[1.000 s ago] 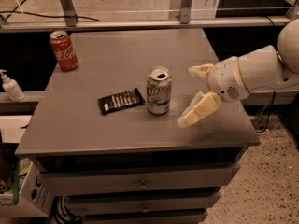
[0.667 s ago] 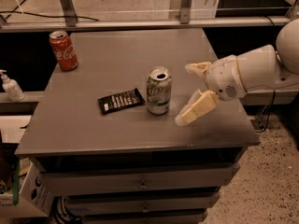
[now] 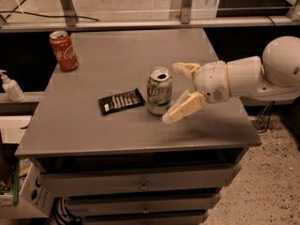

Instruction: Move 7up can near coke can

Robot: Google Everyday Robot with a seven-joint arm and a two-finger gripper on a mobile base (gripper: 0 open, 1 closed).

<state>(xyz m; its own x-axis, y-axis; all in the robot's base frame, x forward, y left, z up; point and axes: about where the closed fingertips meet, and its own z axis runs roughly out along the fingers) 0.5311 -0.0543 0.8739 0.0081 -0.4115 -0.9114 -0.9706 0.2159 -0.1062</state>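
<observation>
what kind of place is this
Probably a lab or workshop: a grey drawer cabinet on a speckled floor, cables behind it. The open gripper hangs just beside the 7up can.

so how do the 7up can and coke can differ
The 7up can is silver-white with green markings; the coke can is red. The 7up can stands beside the open gripper; the coke can stands far off at the table's back left corner. Both upright, same size.

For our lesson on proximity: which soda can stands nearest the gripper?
The silver-green 7up can, beside the open gripper mid-table; the red coke can stands at the far corner.
</observation>
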